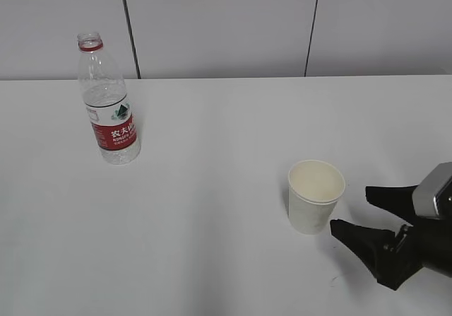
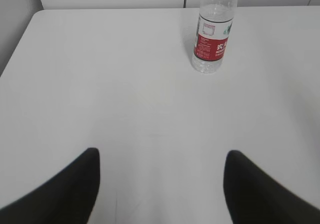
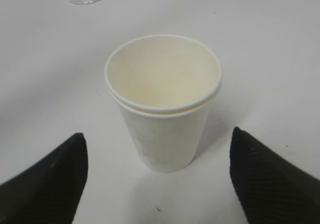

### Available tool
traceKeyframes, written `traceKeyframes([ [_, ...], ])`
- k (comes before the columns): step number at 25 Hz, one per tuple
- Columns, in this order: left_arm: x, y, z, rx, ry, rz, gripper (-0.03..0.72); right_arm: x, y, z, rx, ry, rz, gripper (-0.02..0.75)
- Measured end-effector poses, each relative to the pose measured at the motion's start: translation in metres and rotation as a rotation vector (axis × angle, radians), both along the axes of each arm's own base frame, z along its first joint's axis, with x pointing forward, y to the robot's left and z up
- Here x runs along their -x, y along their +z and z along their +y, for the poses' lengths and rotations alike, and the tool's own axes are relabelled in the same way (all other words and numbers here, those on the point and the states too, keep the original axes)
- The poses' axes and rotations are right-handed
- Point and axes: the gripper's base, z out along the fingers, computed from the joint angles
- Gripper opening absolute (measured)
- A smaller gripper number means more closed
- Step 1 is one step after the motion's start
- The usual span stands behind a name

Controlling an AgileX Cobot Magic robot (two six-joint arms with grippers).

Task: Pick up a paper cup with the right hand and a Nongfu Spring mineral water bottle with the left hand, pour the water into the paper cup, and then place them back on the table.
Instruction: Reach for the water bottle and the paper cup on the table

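The paper cup (image 1: 316, 196) stands upright on the white tabletop (image 1: 212, 210), right of centre in the exterior view, its mouth open and its inside dry and cream-coloured. In the right wrist view the cup (image 3: 162, 103) shows a doubled rolled rim, as if two rims sit one just under the other, and it stands between the two black fingertips (image 3: 47, 184) but ahead of them, touching neither. The right pincer (image 1: 357, 210) is spread wide and holds nothing; in the exterior view its tips point toward the cup from the right, the nearer one just beside the cup's base and not in contact. A silver-grey block (image 1: 432, 192) sits behind the fingers on that arm. The Nongfu Spring mineral water bottle (image 1: 108, 100) stands upright at the far left of the tabletop, well apart from the cup, uncapped, with a red neck ring and a red-and-white label; the water level reaches roughly to the top of the label. The left pincer (image 2: 160, 184) appears only in the left wrist view, its two dark fingertips (image 2: 70, 189) set far apart with bare tabletop between them, gripping nothing. The bottle (image 2: 214, 36) is well ahead of it, near the far edge of the tabletop and a little right of its centre line. Grey wall panels (image 1: 226, 26) with dark seams rise behind the tabletop.
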Motion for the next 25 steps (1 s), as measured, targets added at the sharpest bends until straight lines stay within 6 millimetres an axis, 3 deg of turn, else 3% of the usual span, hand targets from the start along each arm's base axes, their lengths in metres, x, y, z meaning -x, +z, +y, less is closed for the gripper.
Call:
traceKeyframes([
  [8, 0.000, 0.000, 0.000, 0.000, 0.000, 0.000, 0.465, -0.013, -0.019, 0.000, -0.017, 0.007, 0.046, 0.664],
  [18, 0.000, 0.000, 0.000, 0.000, 0.000, 0.000, 0.465, -0.011, -0.047, 0.005, -0.026, 0.000, 0.163, 0.668],
  [25, 0.000, 0.000, 0.000, 0.000, 0.000, 0.000, 0.465, -0.014, -0.048, 0.005, -0.027, -0.001, 0.157, 0.668],
])
